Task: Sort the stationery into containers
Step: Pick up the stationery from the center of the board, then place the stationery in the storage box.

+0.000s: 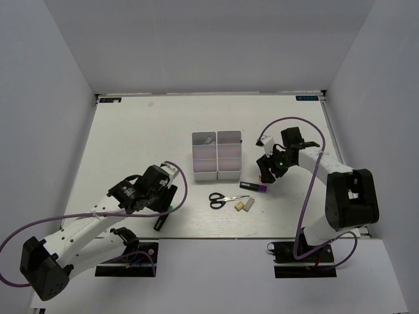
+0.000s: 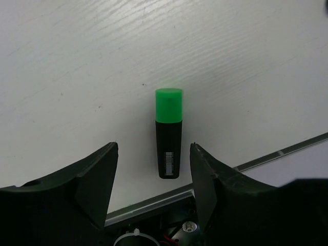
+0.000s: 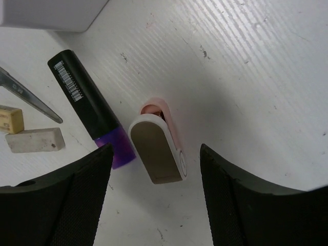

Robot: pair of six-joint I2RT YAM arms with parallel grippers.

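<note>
A lab test cell: plain white walls [image 1: 209, 39] box in a white table [image 1: 144, 131], two cabled robot arms [image 1: 98, 222] bolted at its edge.

Overhead rear view; two close wrist-cams

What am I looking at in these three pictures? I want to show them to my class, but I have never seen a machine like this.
These are two robot arms bolted at the near edge of a white table, each ending in a two-finger gripper. The wide picture is taken from above and behind them. The other two come from small cameras on the wrists, looking down between the dark fingers.

The left gripper hangs open over a green-capped black marker. The right gripper hangs open over a pinkish-white clip-like piece, beside a purple marker. Neither holds anything.

Also on the table: scissors, two erasers and a block of white bins.
</note>
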